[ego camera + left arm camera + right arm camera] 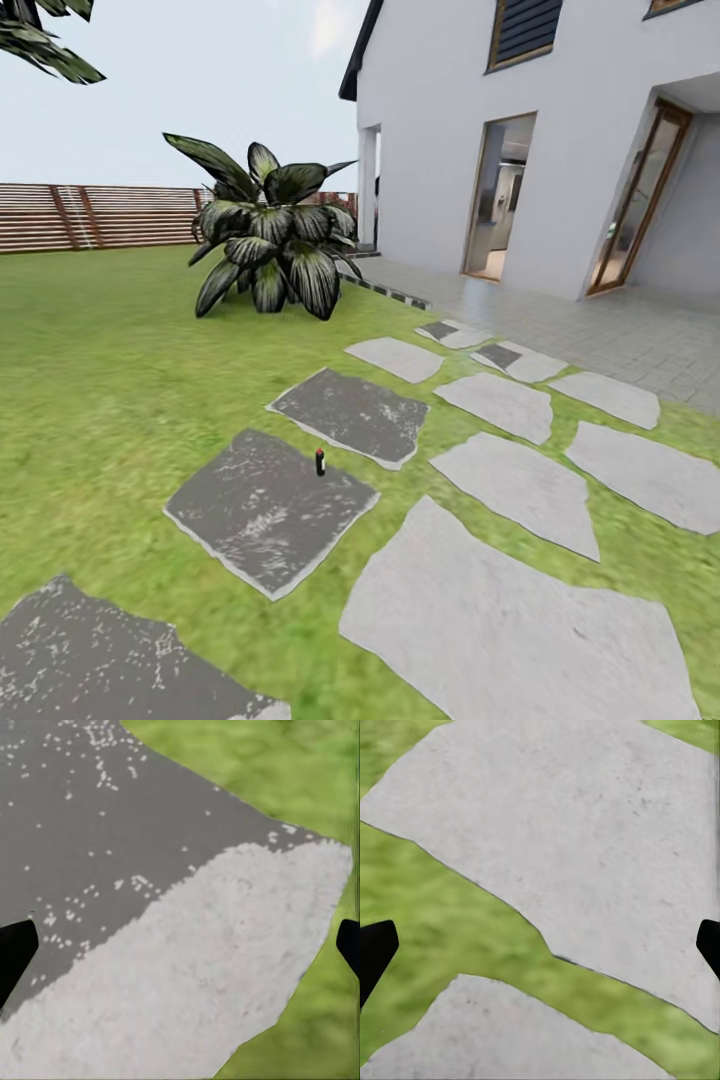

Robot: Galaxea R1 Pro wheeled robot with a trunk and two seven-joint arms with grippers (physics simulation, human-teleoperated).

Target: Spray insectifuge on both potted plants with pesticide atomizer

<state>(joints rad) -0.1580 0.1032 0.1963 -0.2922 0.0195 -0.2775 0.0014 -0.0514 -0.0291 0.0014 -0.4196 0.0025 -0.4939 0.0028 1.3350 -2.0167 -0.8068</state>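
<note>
Head view is showing the atomizer standing upright on a dark paving slab in the lawn, well short of the agave and fence. Both wrist views are showing the left gripper and right gripper spread wide over stone and grass, gripping nothing.

matt, rough stone slabs, some pale and some dark and speckled, lie in soft grass, before a brown slatted wooden fence and smooth white house walls.
</note>
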